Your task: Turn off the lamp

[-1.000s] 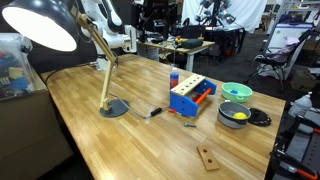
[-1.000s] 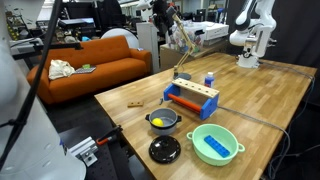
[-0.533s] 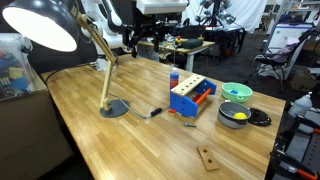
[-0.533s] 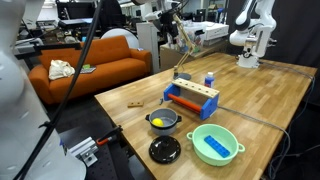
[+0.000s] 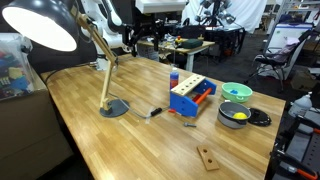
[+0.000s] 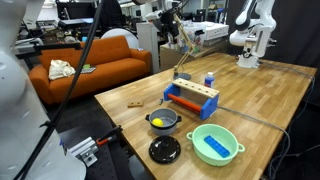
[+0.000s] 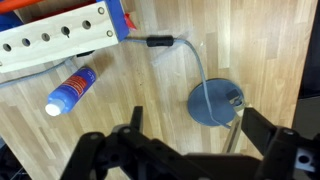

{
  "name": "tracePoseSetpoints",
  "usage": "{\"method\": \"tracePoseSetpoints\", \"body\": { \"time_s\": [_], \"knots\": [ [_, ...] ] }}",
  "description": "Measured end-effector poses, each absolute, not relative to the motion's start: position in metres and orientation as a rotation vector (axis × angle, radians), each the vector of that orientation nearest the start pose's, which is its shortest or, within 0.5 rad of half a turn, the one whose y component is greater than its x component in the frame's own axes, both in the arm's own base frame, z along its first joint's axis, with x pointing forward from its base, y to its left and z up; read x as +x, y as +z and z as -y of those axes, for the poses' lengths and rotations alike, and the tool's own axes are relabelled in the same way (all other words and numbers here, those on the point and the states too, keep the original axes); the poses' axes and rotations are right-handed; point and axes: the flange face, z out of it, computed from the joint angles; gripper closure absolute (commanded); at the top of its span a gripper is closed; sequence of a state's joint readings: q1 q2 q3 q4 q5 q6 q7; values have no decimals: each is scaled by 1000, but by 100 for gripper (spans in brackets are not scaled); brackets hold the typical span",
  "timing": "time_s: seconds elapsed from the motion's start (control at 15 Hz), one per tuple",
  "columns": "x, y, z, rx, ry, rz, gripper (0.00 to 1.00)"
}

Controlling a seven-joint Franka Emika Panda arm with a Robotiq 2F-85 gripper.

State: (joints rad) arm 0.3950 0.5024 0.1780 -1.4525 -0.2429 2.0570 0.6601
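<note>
The lamp stands at the left of the wooden table. Its dark dome shade (image 5: 45, 25) glows white inside. A jointed wooden arm (image 5: 103, 60) rises from the round dark grey base (image 5: 113, 108). The base also shows in the wrist view (image 7: 213, 102), with a grey cord running to a black inline switch (image 7: 160, 41), which lies on the table in an exterior view (image 5: 155, 112). My gripper (image 5: 140, 42) hangs high above the table behind the lamp. In the wrist view its fingers (image 7: 200, 140) are spread apart and empty, over the base.
A blue and orange tool box (image 5: 190, 97) with a wooden holed top (image 7: 60, 35) stands mid-table, with a blue and white bottle (image 7: 70, 90) beside it. A green bowl (image 5: 236, 92), a pot (image 5: 233, 113), a black lid (image 5: 260, 118) and a small wooden block (image 5: 207, 157) lie on the table.
One second ago the gripper was already in the exterior view behind the lamp; it has come down a little since. Since then nothing on the table has moved. The lamp stays lit.
</note>
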Motion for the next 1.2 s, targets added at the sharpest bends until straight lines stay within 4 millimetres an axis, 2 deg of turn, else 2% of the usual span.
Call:
{"method": "tracePoseSetpoints", "body": {
  "time_s": [0.13,0.47,0.93,1.2],
  "knots": [
    [625,398,-346,-3181,-284,-73,0],
    [653,353,-321,-3198,-269,-175,0],
    [675,278,-320,-3209,-90,-258,0],
    [682,251,-318,-3221,16,-301,0]
  ]
}}
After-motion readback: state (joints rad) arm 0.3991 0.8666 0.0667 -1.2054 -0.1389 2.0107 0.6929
